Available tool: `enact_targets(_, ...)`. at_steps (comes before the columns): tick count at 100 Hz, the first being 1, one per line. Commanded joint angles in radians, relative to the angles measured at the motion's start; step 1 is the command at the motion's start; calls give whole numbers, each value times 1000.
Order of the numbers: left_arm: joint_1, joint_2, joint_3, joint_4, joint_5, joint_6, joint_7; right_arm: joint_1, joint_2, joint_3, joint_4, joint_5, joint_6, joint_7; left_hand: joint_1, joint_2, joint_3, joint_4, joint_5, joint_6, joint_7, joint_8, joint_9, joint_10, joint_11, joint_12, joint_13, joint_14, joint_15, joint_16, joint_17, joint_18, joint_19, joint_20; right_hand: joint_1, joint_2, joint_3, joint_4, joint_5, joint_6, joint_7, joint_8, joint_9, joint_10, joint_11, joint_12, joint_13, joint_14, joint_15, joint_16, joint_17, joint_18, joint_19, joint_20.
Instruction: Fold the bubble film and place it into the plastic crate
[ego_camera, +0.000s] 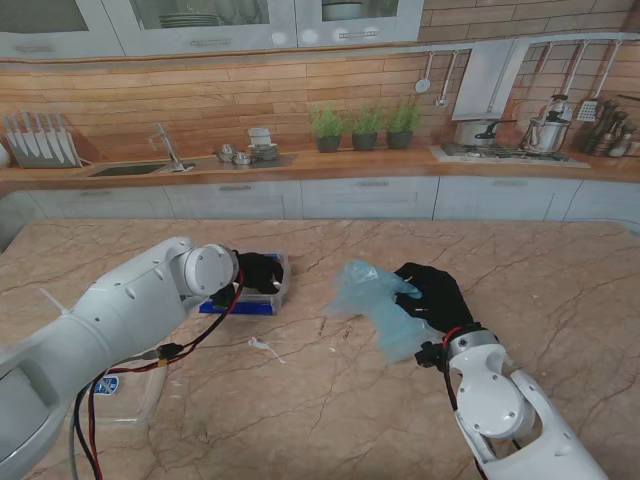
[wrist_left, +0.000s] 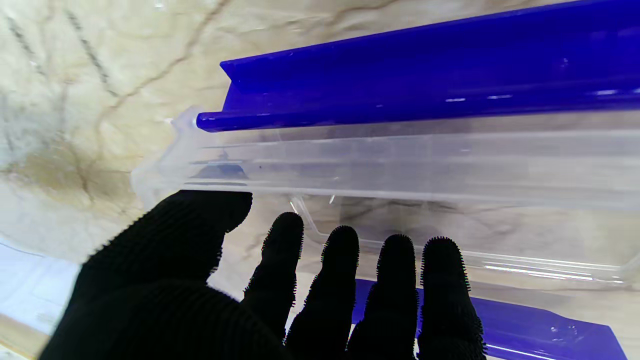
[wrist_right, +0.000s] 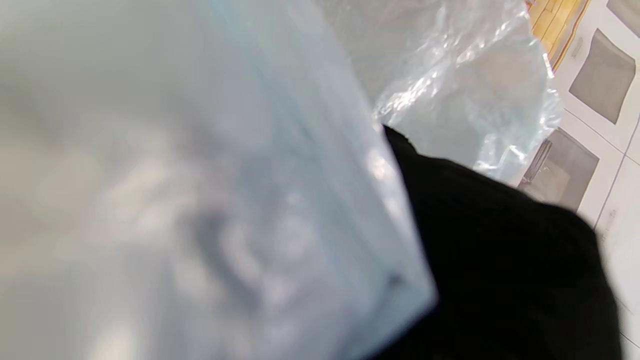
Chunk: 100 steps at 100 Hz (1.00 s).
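the film (ego_camera: 375, 305), a pale blue crumpled sheet, was held up off the table (ego_camera: 560, 290) to the right of the crate (ego_camera: 268, 292), well apart from it. the right hand (ego_camera: 432, 293) in its black glove was clamped on the film from the side away from the crate, with the sheet draped over its fingers and hanging down toward the wrist. in the right wrist view the film (wrist_right: 200, 190) filled most of the picture, blurred and close, with a shinier wrinkled part farther out, and the black glove (wrist_right: 500, 260) sat against it; the separate fingers could not be made out there. the crate was a clear box with blue edges, resting on the table at the left of the film. the left hand (ego_camera: 258, 272) lay over the crate's opening. in the left wrist view its fingers (wrist_left: 340, 280) were straight and slightly apart, holding nothing, reaching over the clear wall (wrist_left: 400, 165) with a blue rim (wrist_left: 425, 70) beyond; the thumb (wrist_left: 200, 225) sat near the crate's corner, and i could not tell whether it touched. red and black wires (ego_camera: 195, 340) ran along the left arm. nearer to me than the crate, a clear lid-like piece (ego_camera: 130, 395) lay at the left arm's side.
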Motion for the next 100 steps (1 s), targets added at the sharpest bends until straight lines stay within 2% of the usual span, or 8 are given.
enact_targets(1,-3,-37,10,-12,-11,-8,-11,-21,-4,9,-14,-10,-15,-17,9,17,-8,12,-31,-29,7,1,0,-18,-4,4,21,-23,8,11,2,19,-4,17,27,26,-4,8,-10,-4,16,-11,-11,19,25,-10,21,7,43,15,-7,-14,64,34)
enact_targets(12,-16,-62,36,-2,-34,-10,-12,-45,-6,30,-24,-47,-36,-53,10,16,-7,12,-30,-31,9,2,6,-16,-1,5,34,-17,14,15,9,27,4,28,27,27,-5,8,-10,-4,17,-12,-11,19,25,-11,21,7,43,15,-7,-13,64,34)
enact_targets(29,-27,-91,76,-12,-56,3,-16,-86,-11,62,-36,-127,-63,-129,7,18,-7,13,-34,-30,11,2,32,-9,9,9,103,28,70,51,44,57,87,81,26,30,-6,9,-11,-4,20,-14,-11,18,26,-11,21,5,42,15,-7,-13,64,34)
enact_targets(48,-33,-127,108,-27,-82,21,-16,-124,-16,94,-41,-207,-77,-216,6,23,-11,14,-36,-30,9,1,50,4,19,11,164,52,129,74,81,83,175,103,25,31,-8,10,-13,-6,22,-15,-10,18,28,-12,21,5,42,15,-7,-13,64,34)
enact_targets(71,-46,-186,134,-12,-115,50,-2,-169,-25,127,-54,-243,-115,-290,2,30,-21,14,-45,-26,3,-4,50,15,27,12,194,64,180,89,100,99,252,109,23,35,-9,11,-14,-6,24,-17,-11,18,29,-13,21,5,42,15,-7,-13,64,33)
enact_targets(83,-56,-215,150,-6,-125,87,-2,-185,-29,140,-58,-250,-132,-317,1,42,-39,14,-54,-24,-3,-9,43,27,28,8,214,71,210,98,115,107,296,116,23,36,-11,12,-14,-5,25,-18,-11,20,30,-13,21,4,43,16,-7,-13,64,33)
enact_targets(100,-73,-267,165,42,-139,104,0,-204,-34,156,-61,-259,-152,-350,2,50,-52,16,-68,-27,-8,-12,31,25,29,6,222,80,228,102,118,117,317,121,24,36,-12,13,-14,-6,27,-18,-11,19,31,-13,22,6,43,16,-7,-13,64,33)
